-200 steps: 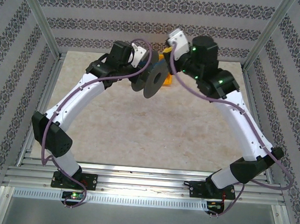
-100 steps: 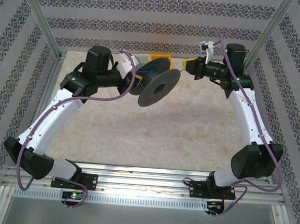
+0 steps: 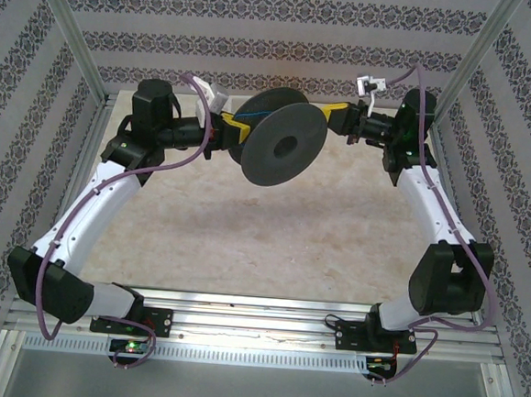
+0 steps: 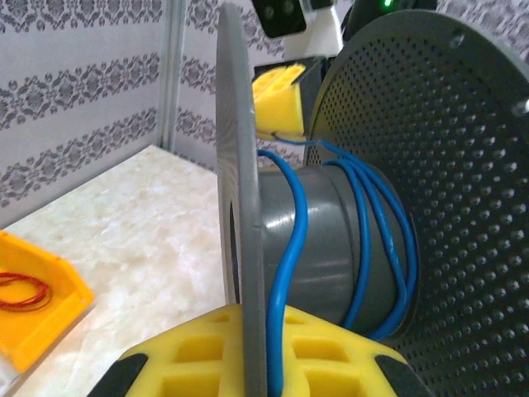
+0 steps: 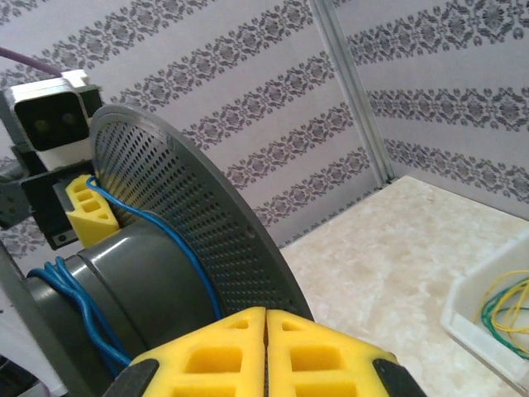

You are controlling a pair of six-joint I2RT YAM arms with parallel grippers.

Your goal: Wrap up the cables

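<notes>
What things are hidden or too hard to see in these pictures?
Turns of the blue cable: left wrist view, the spool hides the back.
Whether the right gripper pinches the cable: right wrist view, its shut fingers hide it.
White bin: right wrist view, cut by the edge.
Orange bin: left wrist view, cut by the edge.

No readable text, label, brand, number or sign can be made out. The wallpaper (image 3: 277,52) has a repeating floral stripe pattern, and the spool (image 3: 279,149) has rows of small holes, neither forming letters.
</notes>
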